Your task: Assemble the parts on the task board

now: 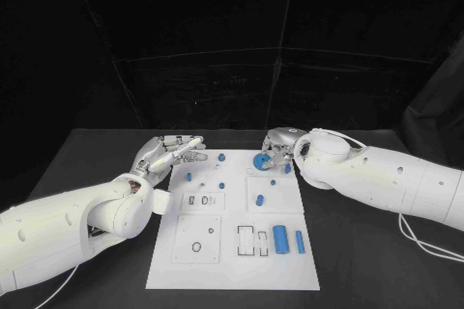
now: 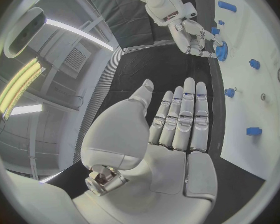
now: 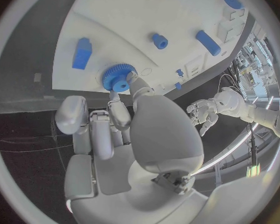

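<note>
The white task board (image 1: 232, 269) lies in the middle of the black counter (image 1: 87, 155). At its 12 o'clock end the right robot hand (image 1: 275, 151) pinches a blue toothed gear (image 1: 261, 161) between its fingertips, right at the board's surface; the right wrist view shows the gear (image 3: 117, 77) with its round hub toward the camera. The left robot hand (image 1: 169, 153) hovers at about 10 o'clock, off the board's far left corner, flat and wide with fingers (image 2: 189, 114) straight and nothing in it.

Toward 5 o'clock a large blue cylinder (image 1: 280, 238) and a thinner blue pin (image 1: 300, 241) lie side by side, next to two empty rectangular slots (image 1: 253, 240). A short blue peg (image 1: 259, 200) rests near the centre, and small blue pieces (image 1: 221, 157) stand near the far edge. No lettering or brand can be read anywhere.
</note>
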{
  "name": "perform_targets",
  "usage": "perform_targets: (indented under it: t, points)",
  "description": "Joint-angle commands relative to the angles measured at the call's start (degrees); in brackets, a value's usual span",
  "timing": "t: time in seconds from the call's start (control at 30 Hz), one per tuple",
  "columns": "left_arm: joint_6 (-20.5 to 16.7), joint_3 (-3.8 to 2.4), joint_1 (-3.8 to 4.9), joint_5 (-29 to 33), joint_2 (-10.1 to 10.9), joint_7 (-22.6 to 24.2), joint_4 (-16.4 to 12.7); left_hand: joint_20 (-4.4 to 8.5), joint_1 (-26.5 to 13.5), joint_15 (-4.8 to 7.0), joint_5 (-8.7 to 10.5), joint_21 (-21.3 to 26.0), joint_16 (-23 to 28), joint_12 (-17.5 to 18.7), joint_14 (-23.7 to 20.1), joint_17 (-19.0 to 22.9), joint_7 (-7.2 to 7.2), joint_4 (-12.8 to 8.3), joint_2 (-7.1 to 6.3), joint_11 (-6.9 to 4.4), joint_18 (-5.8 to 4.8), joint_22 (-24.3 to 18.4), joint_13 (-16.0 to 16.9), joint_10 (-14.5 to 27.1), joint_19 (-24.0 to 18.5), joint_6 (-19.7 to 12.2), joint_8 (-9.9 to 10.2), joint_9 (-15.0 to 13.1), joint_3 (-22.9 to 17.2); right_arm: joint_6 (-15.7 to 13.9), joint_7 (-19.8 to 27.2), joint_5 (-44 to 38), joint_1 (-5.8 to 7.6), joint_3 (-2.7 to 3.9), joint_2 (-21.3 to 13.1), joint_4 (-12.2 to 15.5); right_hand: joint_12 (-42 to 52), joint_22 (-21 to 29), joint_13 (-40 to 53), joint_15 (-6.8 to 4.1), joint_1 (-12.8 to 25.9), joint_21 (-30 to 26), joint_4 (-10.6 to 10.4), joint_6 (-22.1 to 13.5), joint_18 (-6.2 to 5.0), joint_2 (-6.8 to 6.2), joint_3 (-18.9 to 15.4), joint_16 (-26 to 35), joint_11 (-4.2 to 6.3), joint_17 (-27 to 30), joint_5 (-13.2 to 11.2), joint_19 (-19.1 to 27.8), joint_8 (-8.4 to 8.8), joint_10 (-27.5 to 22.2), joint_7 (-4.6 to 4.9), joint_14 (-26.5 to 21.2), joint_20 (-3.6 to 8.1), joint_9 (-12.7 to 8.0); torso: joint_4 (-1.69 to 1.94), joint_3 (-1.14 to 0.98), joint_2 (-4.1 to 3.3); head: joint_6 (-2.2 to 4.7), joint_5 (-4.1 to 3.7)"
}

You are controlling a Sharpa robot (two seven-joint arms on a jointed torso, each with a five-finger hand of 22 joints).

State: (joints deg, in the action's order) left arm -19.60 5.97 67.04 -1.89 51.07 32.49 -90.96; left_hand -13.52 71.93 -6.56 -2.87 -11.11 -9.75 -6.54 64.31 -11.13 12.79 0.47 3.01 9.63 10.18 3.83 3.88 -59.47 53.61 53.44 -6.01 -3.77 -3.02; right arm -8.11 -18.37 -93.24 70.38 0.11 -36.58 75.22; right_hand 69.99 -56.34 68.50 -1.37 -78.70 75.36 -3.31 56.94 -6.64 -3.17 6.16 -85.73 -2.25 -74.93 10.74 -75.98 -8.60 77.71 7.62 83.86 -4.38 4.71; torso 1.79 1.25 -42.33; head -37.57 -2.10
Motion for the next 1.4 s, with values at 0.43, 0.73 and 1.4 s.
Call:
perform_targets:
  t: [0.43, 0.73, 1.4]
  points:
    - [1.2, -0.06, 0.08, -0.2, 0.0, -0.1, 0.1, -0.24, 0.1, -0.63, 0.05, 0.5, 0.7, 0.6, 0.0, -0.2, 0.51, -0.7, 0.71, 0.42, 0.38, -0.1, -0.1, 0.1, 0.1, -0.3, 0.5, 0.1, 0.1, -6.7, -0.8, -3.0, 0.04, 0.01, -0.4, 4.0, -0.1, -1.2, 1.0, -0.84, 2.0, 0.9, -0.6, 2.3, 0.7, 0.09, 8.1, -0.3, 0.26, -6.9, 8.8, -0.7, 0.67, 0.7, -0.5, 4.5, 0.53, -0.5, 0.06, 0.03, 0.03, -0.01, 0.28]
    - [1.2, -0.06, 0.09, -0.2, 0.0, -0.1, 0.4, -0.26, 0.1, -0.65, 0.05, 0.6, 0.8, 0.7, 0.0, -0.2, 0.53, -0.7, 0.74, 0.44, 0.38, -0.1, -0.1, 0.2, 0.1, -0.3, 0.5, 0.1, 0.1, -9.7, 0.1, -4.1, 0.06, 0.06, 2.5, 5.5, 0.0, -1.6, 1.2, -0.79, 3.4, 1.2, -1.1, 2.6, 0.76, -0.71, 9.8, -0.4, 0.21, -7.1, 8.9, -0.9, 1.07, 0.9, -0.47, 4.5, 0.47, -0.6, 0.27, 0.15, -0.02, 0.07, 0.33]
    - [1.3, -0.06, 0.09, -0.2, -0.4, 0.0, 1.0, -0.28, 0.3, -0.66, 0.05, 0.7, 0.9, 0.7, 0.0, -0.2, 0.52, -0.9, 0.83, 0.44, 0.39, -0.1, -0.1, 0.2, 0.1, -0.3, 0.6, 0.1, 0.0, -6.5, 1.7, -4.3, -0.6, -1.01, 12.1, -1.8, -0.8, -1.5, 0.8, -0.69, 4.2, 1.2, -1.1, 2.2, 0.74, -1.18, 11.1, -0.3, 0.05, -6.9, 7.3, -0.8, 1.69, 0.5, -0.27, 4.4, 0.4, -0.7, 0.11, 0.01, -0.05, -0.52, 1.15]
